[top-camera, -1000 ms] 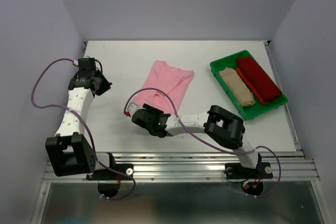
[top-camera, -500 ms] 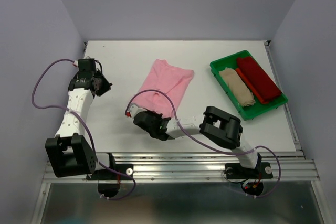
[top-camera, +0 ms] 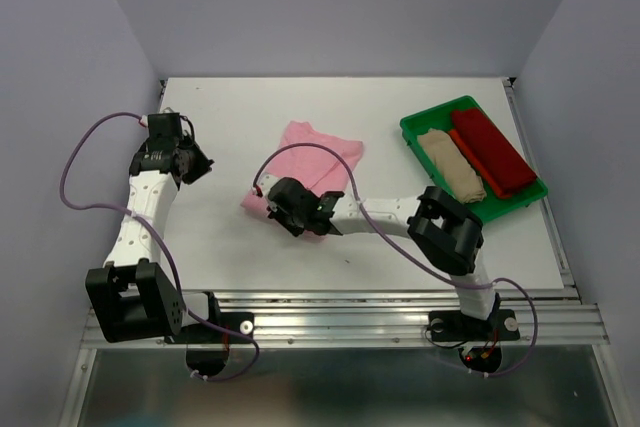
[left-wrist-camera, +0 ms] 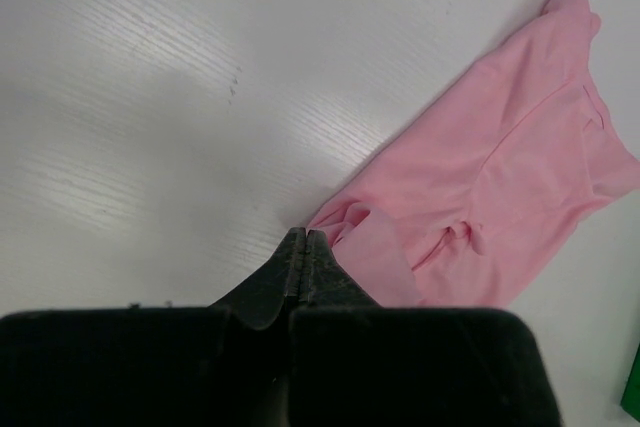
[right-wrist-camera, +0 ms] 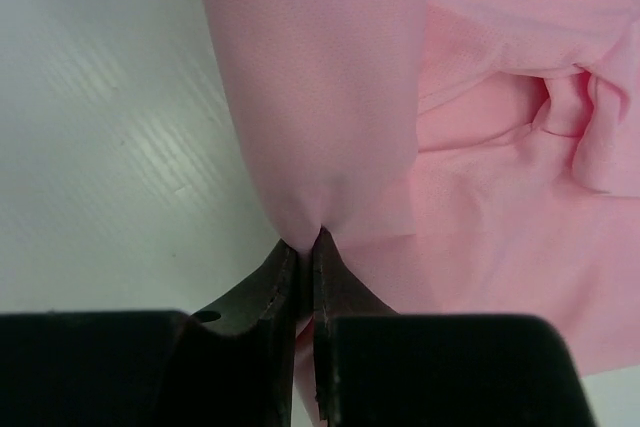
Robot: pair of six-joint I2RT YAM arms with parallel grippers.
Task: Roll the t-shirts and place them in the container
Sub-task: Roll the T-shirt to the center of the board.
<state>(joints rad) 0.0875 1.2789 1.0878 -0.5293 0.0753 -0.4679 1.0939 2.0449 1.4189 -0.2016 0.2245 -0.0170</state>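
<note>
The light pink t-shirt (top-camera: 318, 150) lies mid-table, its near part bunched up. My right gripper (top-camera: 276, 202) is shut on that near edge; in the right wrist view the pink fabric (right-wrist-camera: 330, 97) bulges up from between the closed fingertips of the right gripper (right-wrist-camera: 306, 239). My left gripper (top-camera: 203, 166) hangs to the left of the shirt, shut and empty, and in its own view the left gripper (left-wrist-camera: 305, 237) points its tips at the pink shirt's (left-wrist-camera: 500, 177) bunched corner. A beige t-shirt (top-camera: 452, 165) and a dark red t-shirt (top-camera: 492, 152) lie rolled in the tray.
The green plastic tray (top-camera: 412, 130) sits at the back right, angled toward the table's right edge. Purple cables loop off both arms. Grey walls close in the table on the left, back and right.
The right gripper has closed on the pink shirt's near edge and shifted it slightly. The left arm has stayed put.
</note>
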